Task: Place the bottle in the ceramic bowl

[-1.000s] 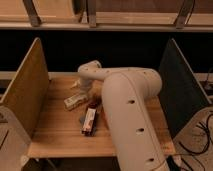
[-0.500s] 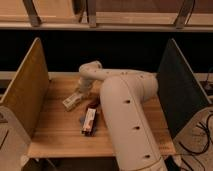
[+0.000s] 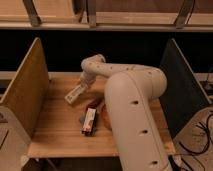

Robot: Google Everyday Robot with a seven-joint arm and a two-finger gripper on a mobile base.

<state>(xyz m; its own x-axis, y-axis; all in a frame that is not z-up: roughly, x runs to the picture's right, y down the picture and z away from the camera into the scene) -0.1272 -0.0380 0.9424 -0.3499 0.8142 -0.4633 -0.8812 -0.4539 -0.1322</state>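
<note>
The whitish bottle lies tilted at the back left of the wooden table. Its upper end sits at my gripper, which is shut on the bottle. My thick white arm reaches in from the front right and bends left to the gripper. Only an orange-red sliver of the ceramic bowl shows beside the arm, near the table's middle. The arm hides most of the bowl.
A flat red-and-white packet lies in front of the bottle, beside the bowl, with a small greyish flat thing at its left. A tan panel walls the left side, a dark panel the right. Cables trail on the floor at right.
The gripper has risen slightly and closed on the bottle's upper end. The bottle has shifted slightly up and toward the back.
</note>
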